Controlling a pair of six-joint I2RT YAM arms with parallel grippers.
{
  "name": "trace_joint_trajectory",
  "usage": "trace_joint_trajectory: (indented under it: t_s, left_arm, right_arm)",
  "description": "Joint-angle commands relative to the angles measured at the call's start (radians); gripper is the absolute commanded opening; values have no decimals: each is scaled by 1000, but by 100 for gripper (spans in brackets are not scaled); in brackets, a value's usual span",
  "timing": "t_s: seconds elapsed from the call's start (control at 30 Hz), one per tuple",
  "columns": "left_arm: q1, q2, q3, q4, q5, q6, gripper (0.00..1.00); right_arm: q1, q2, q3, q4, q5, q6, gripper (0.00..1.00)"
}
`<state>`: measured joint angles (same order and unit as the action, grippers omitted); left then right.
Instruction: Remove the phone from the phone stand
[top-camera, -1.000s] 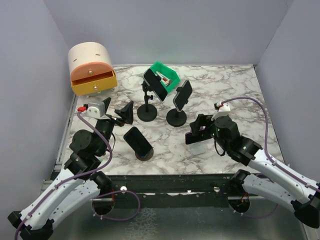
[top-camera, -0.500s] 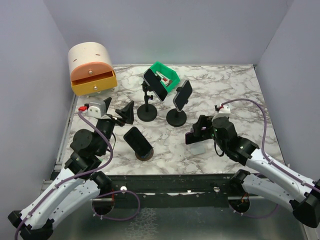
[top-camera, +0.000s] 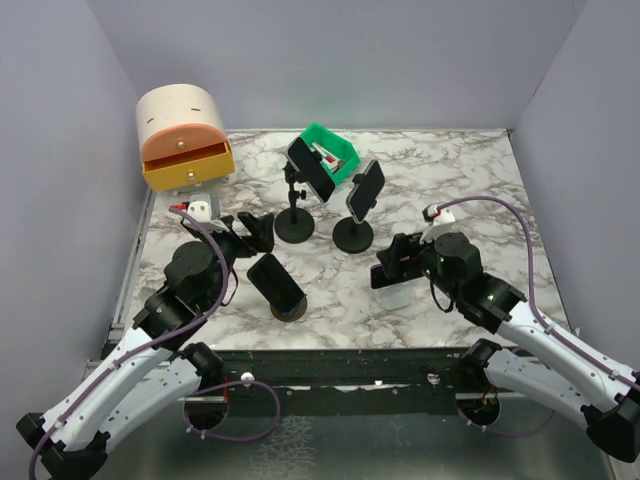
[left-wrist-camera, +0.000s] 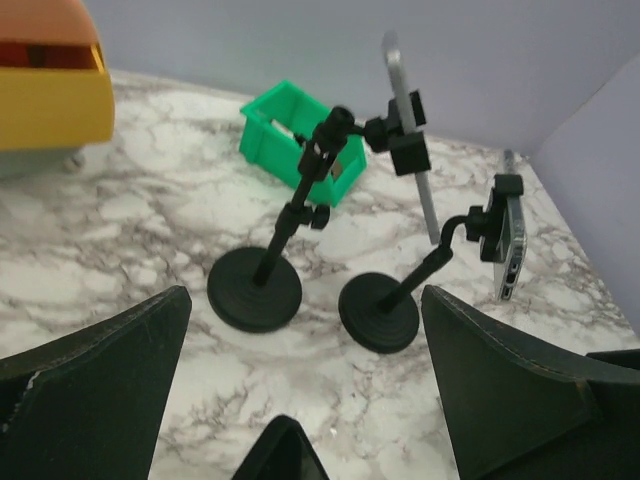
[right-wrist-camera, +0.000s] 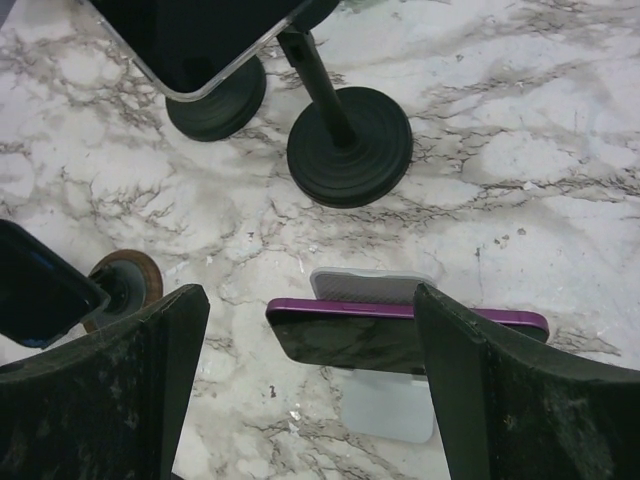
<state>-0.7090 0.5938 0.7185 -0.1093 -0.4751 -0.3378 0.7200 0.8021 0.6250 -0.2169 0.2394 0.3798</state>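
Removal not yet carried out. The purple-edged phone (right-wrist-camera: 350, 340) leans, long side down, on its small pale stand (right-wrist-camera: 385, 410) toward the right front of the worktop (top-camera: 470, 190). Judged from the task and from the arm's position, this is the phone to be taken, though three others also sit in stands. These are a left clamped phone (top-camera: 310, 167) and a right clamped phone (top-camera: 366, 189), each on a tall black stand toward the back, and a dark phone (top-camera: 275, 280) on a low stand at front centre.

The right claw (right-wrist-camera: 310, 300) is spread wide and is at the purple-edged phone, one finger off its left end and the other in front of its right half; no pinch is evident. The left claw (left-wrist-camera: 305, 300) is fully spread and holds nothing, poised well above the worktop near the dark phone and facing the two tall stands.

Done, as far as can be seen: approach of the right claw. Left to do: closing on the phone and lifting it clear of the stand.

Hard to make out:
- In the right wrist view one finger covers part of the phone's right half, so contact there cannot be settled.
- In the top view the claw hides most of the phone and its stand.
- The lip that carries the phone is out of sight.
- A dark shape at the bottom edge of the left wrist view is cut off and cannot be identified
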Motion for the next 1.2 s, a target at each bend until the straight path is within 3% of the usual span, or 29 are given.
trace_joint_trajectory:
  t_s: [0.0,0.13,0.37,0.57,1.17]
  left_arm:
    - [-4,47,28,-278,-19,-294,96]
    - [-4,31,0,-351,11,-430,95]
    - [-4,-70,-52,-390,89,-510,94]
    - [-3,-49,-93,-411,175,-529,84]
    - [-4,-107,-136,-493,130,-589,73]
  right_arm:
    - [-2,-9,27,30,-84,-35,88]
    - [-2,-26,27,32,-104,-35,88]
    - [-2,-38,25,32,-127,-38,88]
    - [-2,-28,27,47,-140,-38,88]
    - [-2,-14,29,47,-151,-33,88]
